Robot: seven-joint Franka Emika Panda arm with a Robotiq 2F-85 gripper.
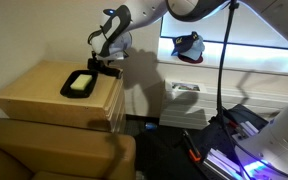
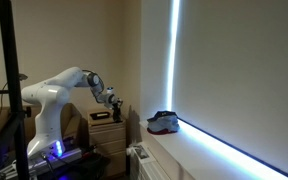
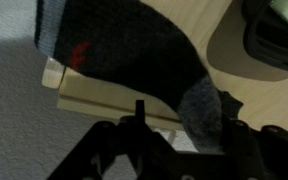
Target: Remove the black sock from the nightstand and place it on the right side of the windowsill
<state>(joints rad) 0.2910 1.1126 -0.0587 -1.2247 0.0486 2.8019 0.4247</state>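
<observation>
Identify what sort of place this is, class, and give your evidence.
Probably a bedroom: a wooden nightstand stands near a long windowsill under a drawn blind.

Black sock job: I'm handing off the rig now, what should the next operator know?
End effector: at the nightstand's edge, fingers flanking the grey toe of the black sock; closure unclear.
Sock: appears draped over the nightstand edge, not lifted.
Done: approach only.
Left: confirm grip, lift, carry to the windowsill, release on its right side. A dark-and-red bundle already sits on the sill.
</observation>
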